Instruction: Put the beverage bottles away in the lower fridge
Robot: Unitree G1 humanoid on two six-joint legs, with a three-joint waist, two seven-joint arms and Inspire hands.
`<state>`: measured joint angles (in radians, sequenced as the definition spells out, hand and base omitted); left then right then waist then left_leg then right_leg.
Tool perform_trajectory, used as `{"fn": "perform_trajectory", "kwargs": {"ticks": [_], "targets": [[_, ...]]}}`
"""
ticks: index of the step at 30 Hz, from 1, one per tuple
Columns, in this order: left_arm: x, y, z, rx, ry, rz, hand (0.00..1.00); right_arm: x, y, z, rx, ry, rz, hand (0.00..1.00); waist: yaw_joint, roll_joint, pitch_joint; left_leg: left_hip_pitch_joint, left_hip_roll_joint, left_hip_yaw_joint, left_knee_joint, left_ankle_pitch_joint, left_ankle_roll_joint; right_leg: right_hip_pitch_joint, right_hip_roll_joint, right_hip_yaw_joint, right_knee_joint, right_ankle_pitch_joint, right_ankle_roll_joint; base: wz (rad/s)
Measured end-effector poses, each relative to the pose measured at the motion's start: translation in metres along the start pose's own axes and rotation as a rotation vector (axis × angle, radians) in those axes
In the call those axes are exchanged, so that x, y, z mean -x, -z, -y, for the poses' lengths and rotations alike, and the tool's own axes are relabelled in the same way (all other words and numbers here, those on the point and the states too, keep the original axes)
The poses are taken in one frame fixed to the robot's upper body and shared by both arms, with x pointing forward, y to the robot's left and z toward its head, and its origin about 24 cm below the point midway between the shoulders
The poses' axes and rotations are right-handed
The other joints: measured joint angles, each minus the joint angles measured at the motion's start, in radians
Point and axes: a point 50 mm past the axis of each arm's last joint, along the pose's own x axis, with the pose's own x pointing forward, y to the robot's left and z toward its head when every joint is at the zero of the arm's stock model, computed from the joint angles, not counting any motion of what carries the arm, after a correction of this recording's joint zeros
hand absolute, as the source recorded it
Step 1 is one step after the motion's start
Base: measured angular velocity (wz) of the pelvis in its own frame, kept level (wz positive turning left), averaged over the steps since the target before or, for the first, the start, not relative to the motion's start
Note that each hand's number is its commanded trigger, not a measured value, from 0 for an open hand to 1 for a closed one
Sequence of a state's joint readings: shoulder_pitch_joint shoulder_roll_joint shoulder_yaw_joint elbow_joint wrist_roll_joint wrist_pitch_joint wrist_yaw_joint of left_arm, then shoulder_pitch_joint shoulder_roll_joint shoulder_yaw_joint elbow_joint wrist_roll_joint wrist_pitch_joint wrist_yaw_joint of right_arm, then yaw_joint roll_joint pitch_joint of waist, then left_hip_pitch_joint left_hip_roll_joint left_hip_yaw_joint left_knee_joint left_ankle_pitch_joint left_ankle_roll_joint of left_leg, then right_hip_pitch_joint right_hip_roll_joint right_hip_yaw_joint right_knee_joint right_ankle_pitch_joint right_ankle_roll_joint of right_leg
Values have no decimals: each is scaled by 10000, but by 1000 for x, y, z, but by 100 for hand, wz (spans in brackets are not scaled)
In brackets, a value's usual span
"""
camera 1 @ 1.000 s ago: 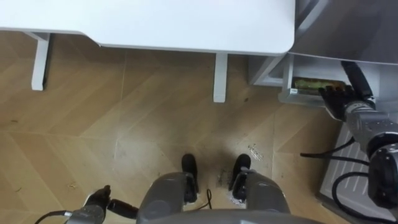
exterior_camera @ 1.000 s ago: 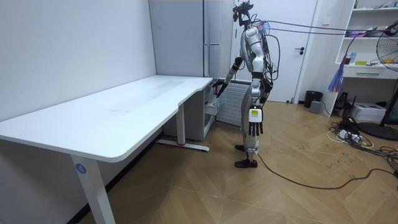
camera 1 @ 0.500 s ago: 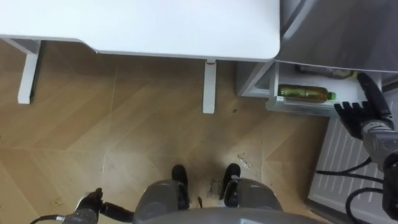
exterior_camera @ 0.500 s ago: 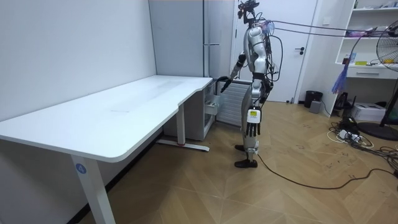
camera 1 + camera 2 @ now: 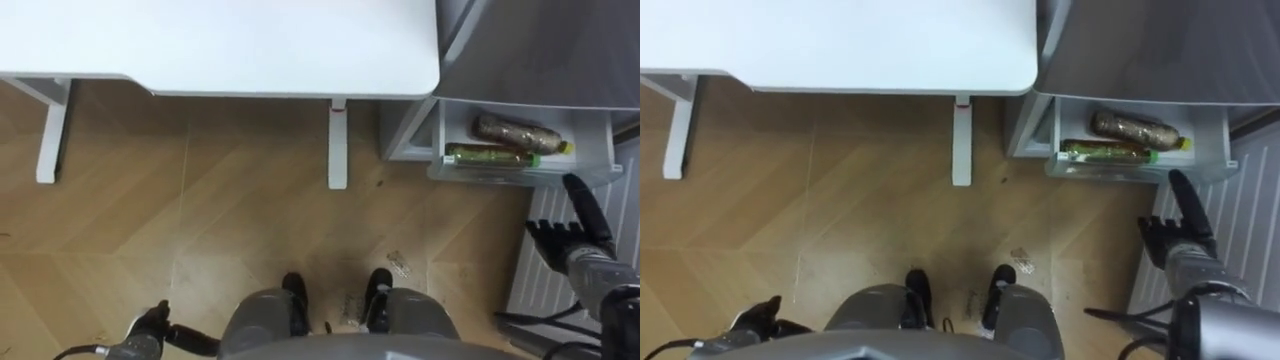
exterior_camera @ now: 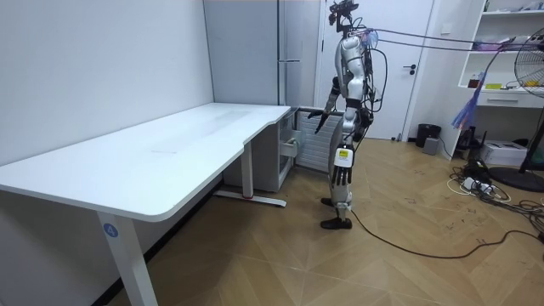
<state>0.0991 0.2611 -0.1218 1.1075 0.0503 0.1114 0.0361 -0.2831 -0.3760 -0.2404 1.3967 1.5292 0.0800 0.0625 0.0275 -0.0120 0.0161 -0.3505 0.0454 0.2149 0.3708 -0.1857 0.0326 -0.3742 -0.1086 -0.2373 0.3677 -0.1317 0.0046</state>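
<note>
Left hand (image 5: pixel 148 326) hangs at the robot's side with fingers relaxed and empty. Right hand (image 5: pixel 572 240) is held out low in front of the drawer, fingers straight and spread, clear of it and holding nothing. Beyond it the lower fridge drawer (image 5: pixel 520 178) stands pulled out beside the white table (image 5: pixel 220 45), with a green-capped bottle (image 5: pixel 492 155) and a brown bottle (image 5: pixel 520 130) lying side by side inside, under the grey fridge (image 5: pixel 540 50).
</note>
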Motion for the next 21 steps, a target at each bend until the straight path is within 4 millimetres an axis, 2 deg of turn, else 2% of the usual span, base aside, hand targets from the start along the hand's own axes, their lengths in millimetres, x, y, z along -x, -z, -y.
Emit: {"fn": "perform_trajectory", "kwargs": {"ticks": [5,10,14,18,20,21], "targets": [[0,7,1,48,24,-164,0,1,2,11,-261,305,182,0,-39,13,-10,106,-57,-18,42,-88,37,38,-115,-4,249,-180,37,3],[2,15,2,-5,97,-343,0,8,2,48,823,946,31,0,-70,98,-45,706,-69,-142,-216,-112,-4,749,-85,-174,-78,-234,95,7],[2,17,3,135,253,-387,0,16,4,75,1391,1355,-285,0,-48,110,-44,1314,-131,-97,-502,-140,-34,1194,-100,-139,-137,-311,128,-5],[3,25,-1,553,239,-479,0,22,1,91,2246,1220,-518,0,-263,121,-94,2012,-193,-68,-875,-161,-70,1799,-108,-149,-327,-415,195,-3],[4,30,-3,774,171,-567,0,25,2,100,2676,1195,-784,0,-315,100,-85,2366,-206,-59,-1027,-161,-74,2157,-89,-200,-494,-419,213,2],[5,34,-3,817,141,-654,0,28,2,106,2878,1263,-1004,0,-451,52,-86,2553,-203,-66,-1072,-175,-95,2401,-70,-275,-625,-425,227,6]]}}
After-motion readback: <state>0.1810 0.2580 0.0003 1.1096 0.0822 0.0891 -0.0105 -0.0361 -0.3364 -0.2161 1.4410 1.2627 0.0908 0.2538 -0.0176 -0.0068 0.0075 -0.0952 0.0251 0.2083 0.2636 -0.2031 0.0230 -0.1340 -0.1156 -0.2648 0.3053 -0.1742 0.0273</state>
